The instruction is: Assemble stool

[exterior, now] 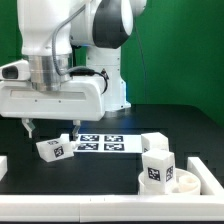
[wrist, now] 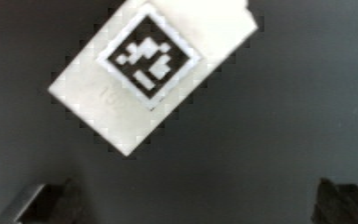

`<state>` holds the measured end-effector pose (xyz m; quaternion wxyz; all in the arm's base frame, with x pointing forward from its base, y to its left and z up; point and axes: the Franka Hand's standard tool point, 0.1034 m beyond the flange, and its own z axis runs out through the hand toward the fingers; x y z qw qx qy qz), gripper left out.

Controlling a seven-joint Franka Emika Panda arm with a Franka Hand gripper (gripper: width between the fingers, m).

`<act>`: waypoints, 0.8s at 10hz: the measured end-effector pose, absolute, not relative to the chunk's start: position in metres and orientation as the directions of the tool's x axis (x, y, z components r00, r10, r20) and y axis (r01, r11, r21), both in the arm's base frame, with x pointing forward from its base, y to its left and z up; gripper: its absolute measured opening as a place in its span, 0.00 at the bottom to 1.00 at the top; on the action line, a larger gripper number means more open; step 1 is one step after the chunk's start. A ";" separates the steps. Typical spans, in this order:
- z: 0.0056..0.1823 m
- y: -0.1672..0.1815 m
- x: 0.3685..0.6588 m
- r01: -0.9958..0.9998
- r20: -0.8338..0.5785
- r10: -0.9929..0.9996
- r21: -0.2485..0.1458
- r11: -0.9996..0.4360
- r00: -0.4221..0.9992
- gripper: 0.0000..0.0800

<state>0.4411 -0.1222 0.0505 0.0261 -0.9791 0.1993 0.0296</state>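
A white stool leg [exterior: 53,149] with a black-and-white tag lies on the dark table at the exterior view's left. My gripper [exterior: 50,126] hovers just above it, open and empty. In the wrist view the leg [wrist: 151,72] lies tilted ahead of the gripper [wrist: 194,206], and the two dark fingertips [wrist: 41,206] stand wide apart with nothing between them. The round white seat [exterior: 192,182] sits at the exterior view's right with one leg [exterior: 155,168] standing in it. Another loose leg [exterior: 153,142] lies behind the seat.
The marker board [exterior: 106,143] lies flat on the table between the near leg and the seat. A long white border rail [exterior: 45,206] runs along the table's front edge, with more rail at the exterior view's right [exterior: 206,162].
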 end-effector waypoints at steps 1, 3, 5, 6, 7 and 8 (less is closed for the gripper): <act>0.048 -0.124 0.442 -0.500 -0.078 -0.496 -0.049 -0.865 0.865 0.81; 0.044 -0.123 0.439 -0.712 -0.127 -0.702 -0.076 -0.698 0.701 0.81; 0.044 -0.120 0.438 -0.708 -0.141 -0.696 -0.075 -0.702 0.704 0.81; 0.045 -0.122 0.436 -0.707 -0.168 -0.690 -0.079 -0.702 0.704 0.81; 0.046 -0.127 0.431 -0.719 -0.213 -0.691 -0.098 -0.688 0.690 0.81; 0.048 -0.131 0.422 -0.753 -0.321 -0.693 -0.121 -0.646 0.646 0.81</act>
